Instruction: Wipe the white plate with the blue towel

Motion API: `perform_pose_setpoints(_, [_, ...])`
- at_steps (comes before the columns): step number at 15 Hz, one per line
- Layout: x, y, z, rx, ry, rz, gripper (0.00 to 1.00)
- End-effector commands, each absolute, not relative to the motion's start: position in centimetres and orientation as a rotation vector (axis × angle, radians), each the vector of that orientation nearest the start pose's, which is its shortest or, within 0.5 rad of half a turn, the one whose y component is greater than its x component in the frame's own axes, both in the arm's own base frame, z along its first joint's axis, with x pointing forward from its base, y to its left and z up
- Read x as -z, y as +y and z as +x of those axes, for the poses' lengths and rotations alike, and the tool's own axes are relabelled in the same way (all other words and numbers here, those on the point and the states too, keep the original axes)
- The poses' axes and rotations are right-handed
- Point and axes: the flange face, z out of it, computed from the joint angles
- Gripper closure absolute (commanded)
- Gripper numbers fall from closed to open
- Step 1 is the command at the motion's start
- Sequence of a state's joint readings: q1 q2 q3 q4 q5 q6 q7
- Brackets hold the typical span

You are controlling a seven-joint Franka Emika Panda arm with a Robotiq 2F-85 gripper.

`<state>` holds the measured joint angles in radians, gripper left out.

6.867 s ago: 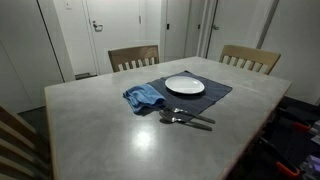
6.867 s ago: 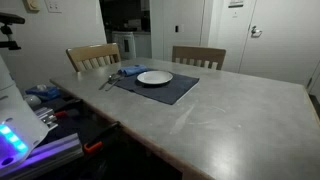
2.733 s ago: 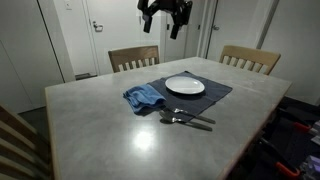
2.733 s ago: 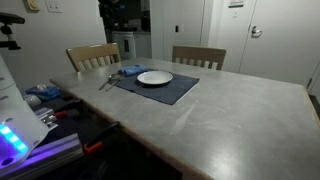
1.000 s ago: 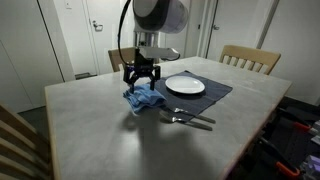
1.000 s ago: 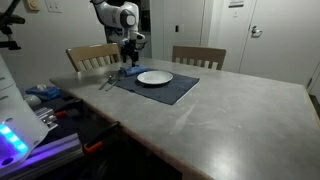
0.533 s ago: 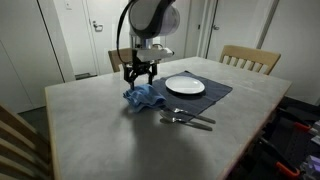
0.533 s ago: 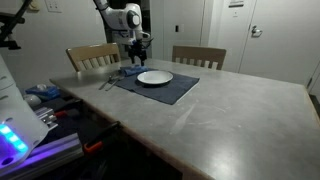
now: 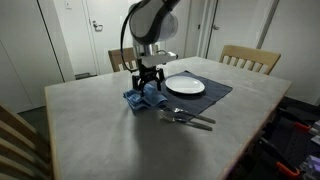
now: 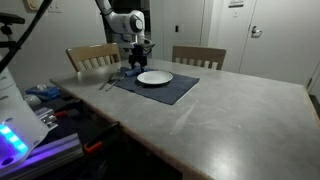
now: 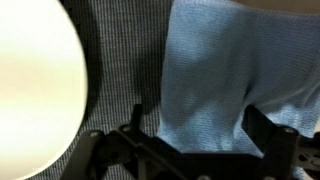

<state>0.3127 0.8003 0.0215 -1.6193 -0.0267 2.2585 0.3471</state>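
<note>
Gripper (image 9: 150, 89) sits lower than half a second ago, fingers spread wide over blue towel (image 9: 135, 100), beside white plate (image 9: 186, 86).

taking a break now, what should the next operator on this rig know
Open end effector low over the blue towel, holding nothing; contact unclear.
The blue towel lies crumpled partly on the placemat, beside the white plate.
The white plate sits on the placemat; cutlery lies on the table nearby.
Done: approach only.
Left: grasp the towel, wipe the plate.
</note>
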Motion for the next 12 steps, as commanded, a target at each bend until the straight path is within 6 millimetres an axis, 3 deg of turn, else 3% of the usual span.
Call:
perform_pose_setpoints(1, [-13.4,22.2,63.8,-0.274,0.017,-3.158,0.0])
perform_pose_setpoints(6, [-15.6,23.2,64.5,-0.231,0.058,-3.055,0.0])
perform_pose_setpoints(9, [-15.4,23.4,64.9,-0.239,0.084,-3.035,0.0])
perform_pose_setpoints(12, [-13.8,23.6,65.0,-0.246,0.112,-3.05,0.0])
